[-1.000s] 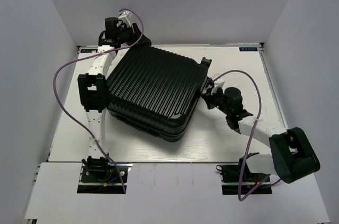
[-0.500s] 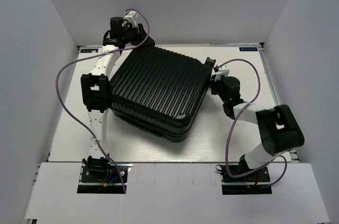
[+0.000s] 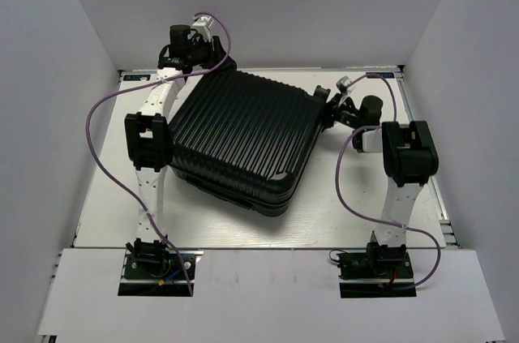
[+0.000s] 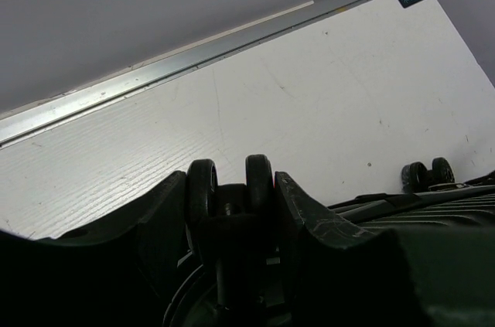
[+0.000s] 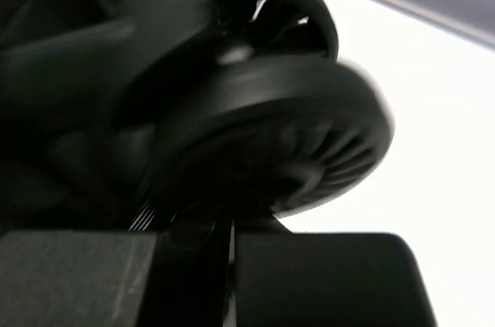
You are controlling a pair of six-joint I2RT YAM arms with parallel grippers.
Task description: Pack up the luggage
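The luggage [image 3: 239, 136] is a black ribbed suitcase. It lies closed and flat on the white table [image 3: 357, 205], turned at an angle. My left gripper [image 3: 209, 61] is at its far left corner. In the left wrist view the gripper [image 4: 232, 180] is shut on a twin wheel [image 4: 259, 180], one finger on each side. My right gripper [image 3: 332, 105] is at the far right corner, by another wheel [image 3: 322, 93]. In the right wrist view its fingers [image 5: 230, 238] are closed to a thin slit just below that blurred wheel [image 5: 271, 118].
White walls enclose the table on the left, back and right, and a metal rail [image 4: 155, 72] runs along the back edge. Purple cables [image 3: 101, 116] loop beside both arms. A further suitcase wheel [image 4: 429, 174] shows in the left wrist view.
The right arm has folded upright and its gripper has moved toward the back edge, to the suitcase's far right wheel. The left gripper has shifted slightly, and the suitcase has barely shifted.
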